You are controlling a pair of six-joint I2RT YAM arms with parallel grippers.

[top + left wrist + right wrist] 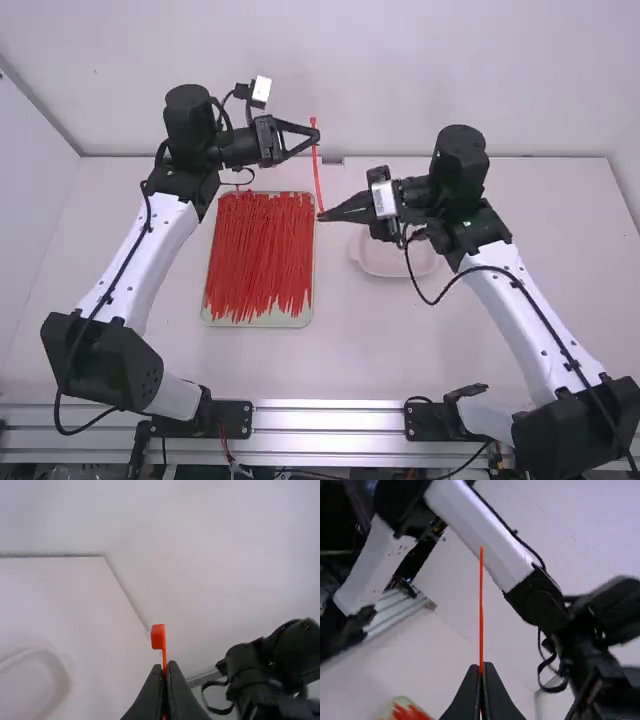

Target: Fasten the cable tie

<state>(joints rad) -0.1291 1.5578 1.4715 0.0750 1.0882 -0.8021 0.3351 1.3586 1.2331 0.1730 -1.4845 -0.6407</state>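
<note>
Right jaws low, left jaws high, cable tie (317, 175) upright, head up

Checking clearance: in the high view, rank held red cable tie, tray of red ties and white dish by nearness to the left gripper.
1. Red plastic cable tie: in left gripper.
2. Tray of red ties: table's left.
3. White dish: right.

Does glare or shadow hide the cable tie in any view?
High view: even light, soft shadows, cable tie clear. Left wrist view: no glare, its head plain above the left claw. Right wrist view: dark corner, strap plain above the right claw.
</note>
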